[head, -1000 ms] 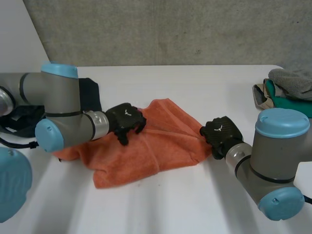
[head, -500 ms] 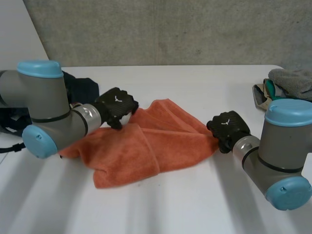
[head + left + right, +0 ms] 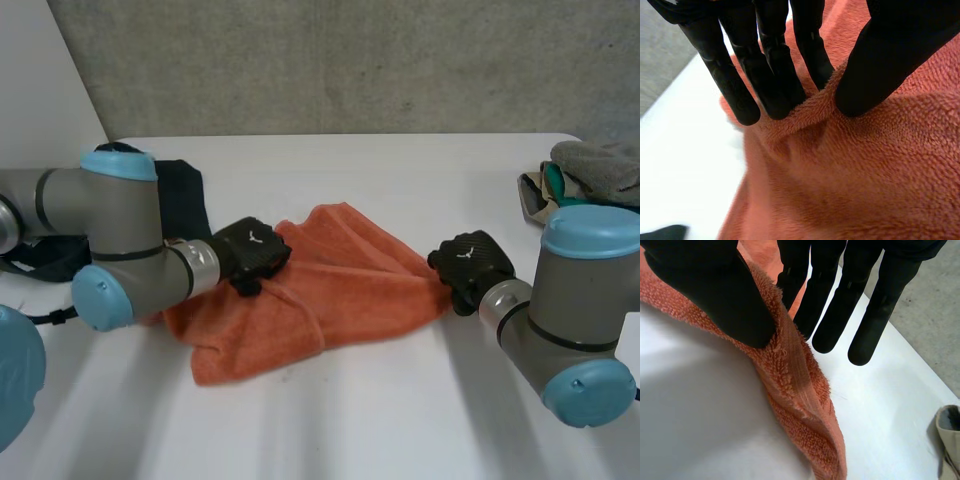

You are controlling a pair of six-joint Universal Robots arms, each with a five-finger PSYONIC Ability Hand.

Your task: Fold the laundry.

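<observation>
Slack has gathered in the orange towel (image 3: pixel 340 290) on the bench (image 3: pixel 400 180). The left hand (image 3: pixel 250 255), pinching a raised fold between thumb and fingers, has drawn inward and bunched the cloth beneath it. The right hand (image 3: pixel 470 268) has barely shifted and nips the towel's opposite edge at its fingertips. The folding seems not yet begun.

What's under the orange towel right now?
White table shows around the orange towel; anything beneath it is covered. The left hand pinches a fold on top, and the right hand pinches its edge.
</observation>
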